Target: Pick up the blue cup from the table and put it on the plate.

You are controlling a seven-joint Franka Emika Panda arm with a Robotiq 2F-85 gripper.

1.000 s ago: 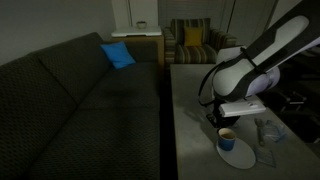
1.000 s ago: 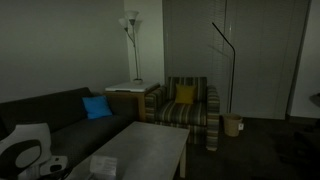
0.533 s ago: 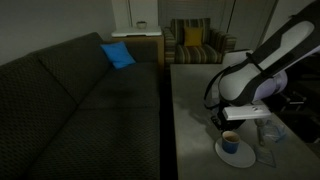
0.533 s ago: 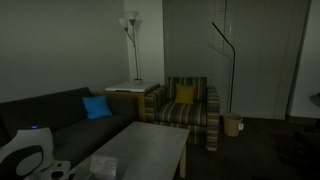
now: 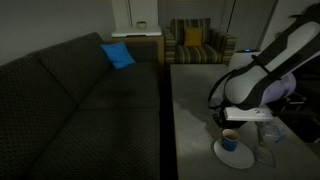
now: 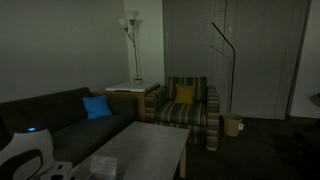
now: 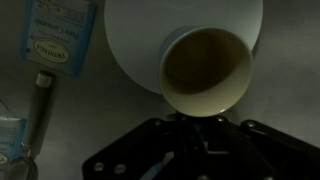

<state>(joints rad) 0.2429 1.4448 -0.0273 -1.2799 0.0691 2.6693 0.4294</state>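
Observation:
The blue cup [image 5: 229, 139], tan inside, is over the round white plate [image 5: 241, 157] near the table's [image 5: 190, 110] front end in an exterior view. My gripper [image 5: 228, 127] comes down on it from above. In the wrist view the cup [image 7: 205, 70] fills the middle, its mouth facing the camera and its near rim reaching into my gripper [image 7: 195, 120]. The white plate [image 7: 130, 40] lies right behind it. The jaws stand close together on the cup's near wall, but the rim hides the fingertips. I cannot tell whether the cup rests on the plate.
A tea packet [image 7: 60, 35] and a spoon [image 5: 268, 131] lie beside the plate. A dark sofa [image 5: 80, 100] with a blue cushion [image 5: 117, 54] runs along the table. A striped armchair [image 6: 185, 108] and a floor lamp [image 6: 131, 40] stand beyond its far end.
The arm has shifted a little to the right and down with the cup, which now sits more centrally over the plate. The jaws have stayed shut.

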